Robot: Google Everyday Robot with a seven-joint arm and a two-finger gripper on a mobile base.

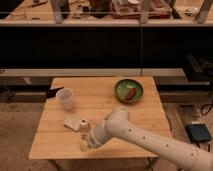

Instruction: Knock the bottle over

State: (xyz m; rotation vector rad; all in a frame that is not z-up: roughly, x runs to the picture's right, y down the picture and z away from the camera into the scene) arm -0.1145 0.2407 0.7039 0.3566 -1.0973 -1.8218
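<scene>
The bottle [83, 127] is small and whitish and stands upright on the wooden table [140, 117], near its front left part. My gripper [87, 144] is low over the table just in front of the bottle, very close to it or touching it. The white arm [150, 142] reaches in from the lower right, with its elbow [118, 118] to the right of the bottle.
A flat whitish packet [71, 122] lies just left of the bottle. A clear plastic cup [65, 98] stands further back on the left. A green bowl [129, 90] holding a red item sits at the back right. A dark counter runs behind the table.
</scene>
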